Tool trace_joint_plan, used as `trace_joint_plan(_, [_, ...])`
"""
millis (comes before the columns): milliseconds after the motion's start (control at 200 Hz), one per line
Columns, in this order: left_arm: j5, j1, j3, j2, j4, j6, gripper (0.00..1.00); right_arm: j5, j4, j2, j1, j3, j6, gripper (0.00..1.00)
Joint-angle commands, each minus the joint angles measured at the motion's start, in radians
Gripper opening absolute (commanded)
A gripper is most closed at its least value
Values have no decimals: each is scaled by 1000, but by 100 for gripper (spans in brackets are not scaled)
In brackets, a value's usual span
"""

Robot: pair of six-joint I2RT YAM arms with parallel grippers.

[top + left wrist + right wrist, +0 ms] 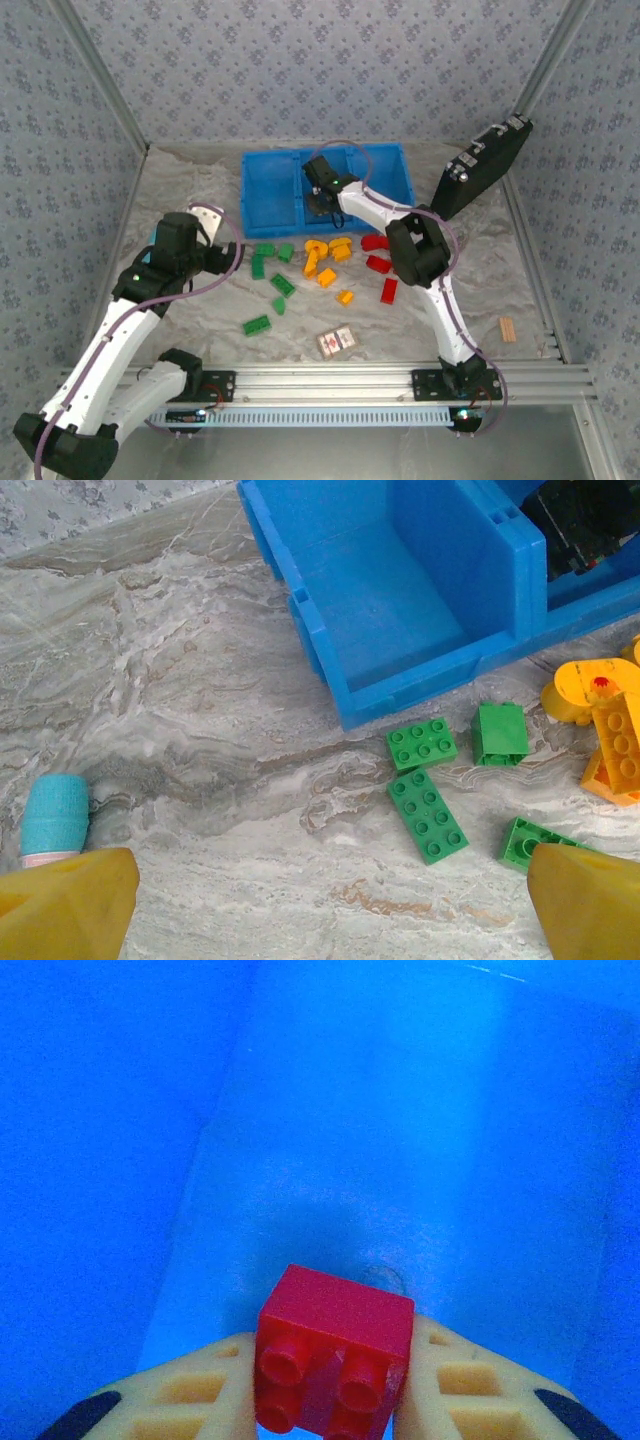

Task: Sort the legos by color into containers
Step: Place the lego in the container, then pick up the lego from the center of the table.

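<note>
Inside the middle compartment of the blue bin [272,195], my right fingers [200,1390] pinch a red brick [335,1335] by its two flat side walls, with its studs facing back toward my wrist. The brick hangs above the bare blue floor, clear of it as far as I can judge, with the compartment walls rising on either side.

I reckon it is a light, hard piece of plastic that will neither give nor crack. Its smooth sides could slip under a weak squeeze, so the flat opposite walls are the place to hold it, never the studs. Let go from here it may bounce a little, though the walls look high enough to keep it in.

My left fingers [590,900] are spread wide over the worktop [200,780] and hold nothing. Green bricks [428,815] lie between them and the bin's near wall, one of them just beside one pad. Loose red bricks [380,262] and orange bricks [325,255] lie on the worktop in front of the bin.
</note>
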Motion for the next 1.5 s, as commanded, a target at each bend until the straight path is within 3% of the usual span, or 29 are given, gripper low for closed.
trace_joint_plan(0, [-11, 5, -4, -5, -13, -16, 100, -8, -19, 6, -11, 21, 16, 35])
trace_joint_plan(455, [8, 5, 13, -19, -33, -66, 100, 9, 28, -203, 16, -136, 28, 57])
trace_joint_plan(720, [20, 5, 7, -59, -33, -80, 100, 64, 12, -412, 46, -304, 58, 57])
trace_joint_plan(955, [-41, 5, 8, -30, -24, -64, 100, 158, -96, -708, 108, -592, 250, 57])
trace_joint_plan(1175, [35, 5, 12, 16, 61, -45, 100, 270, -202, -951, 184, -910, 560, 59])
trace_joint_plan(1395, [85, 1, 139, 100, 40, -16, 100, 298, -232, -1064, 222, -1074, 716, 62])
trace_joint_plan(1500, [-13, -1, 271, 169, -32, -56, 100, 295, -233, -1067, 214, -1104, 726, 64])
